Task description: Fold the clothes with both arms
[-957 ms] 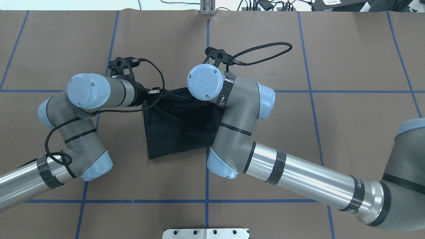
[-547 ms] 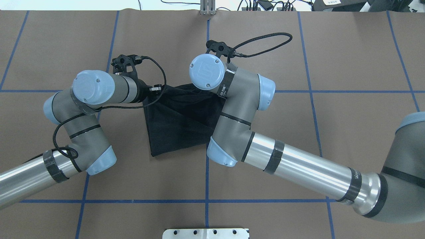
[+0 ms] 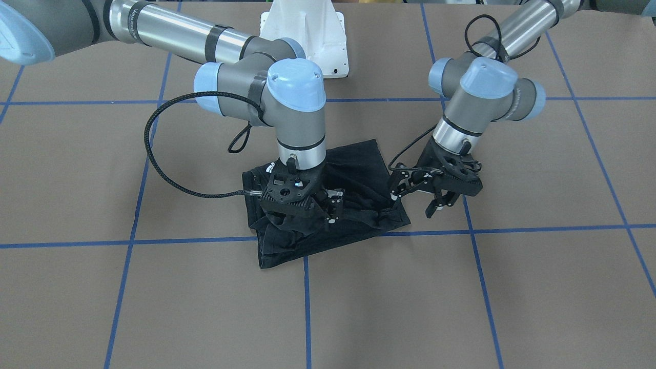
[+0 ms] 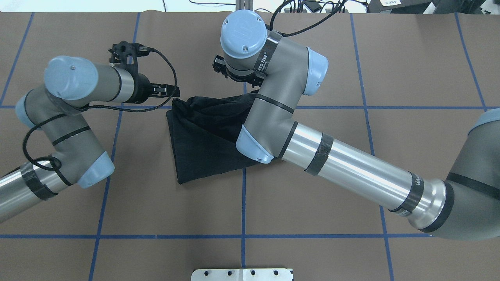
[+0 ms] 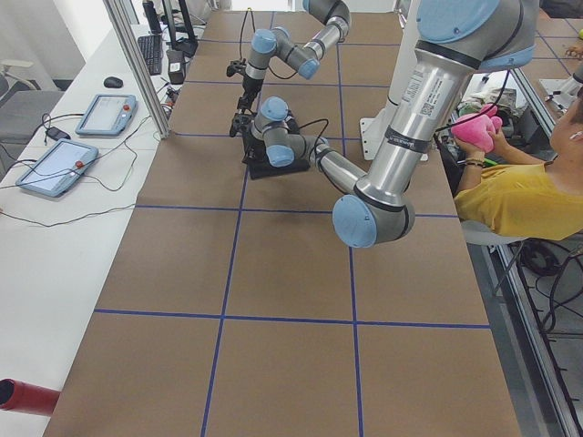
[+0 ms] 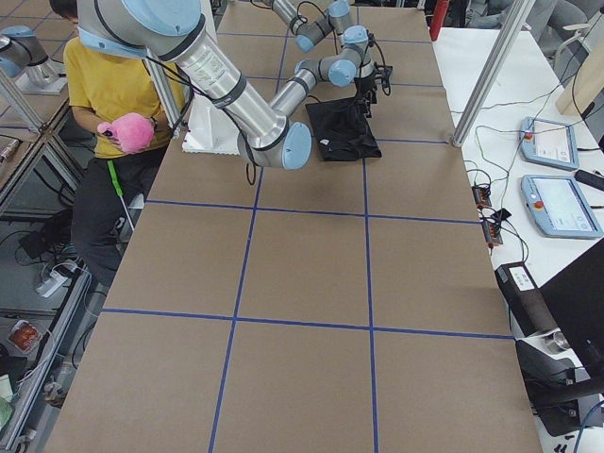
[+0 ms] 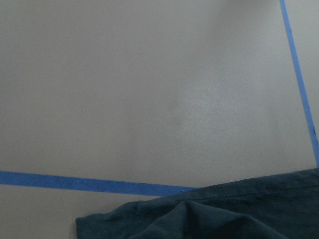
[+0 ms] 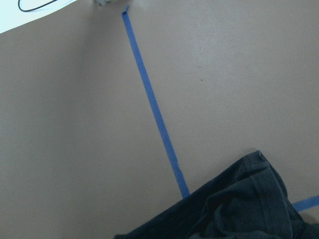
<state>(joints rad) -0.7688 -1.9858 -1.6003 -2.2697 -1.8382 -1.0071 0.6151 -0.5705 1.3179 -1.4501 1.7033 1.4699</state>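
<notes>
Left gripper (image 3: 414, 202) withdrew — T-shirt (image 3: 364, 164) just beside fingers (image 3: 432, 207).

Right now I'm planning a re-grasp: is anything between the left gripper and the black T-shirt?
Nothing visible. The left gripper hangs open just beside a corner of the T-shirt, with only bare table between them. The right arm is over the shirt's other end.

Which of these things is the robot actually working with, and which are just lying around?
In the job: black T-shirt, left gripper, right gripper.
Just lying about: tablets, pink toy held by a seated person, white base mount.
</notes>
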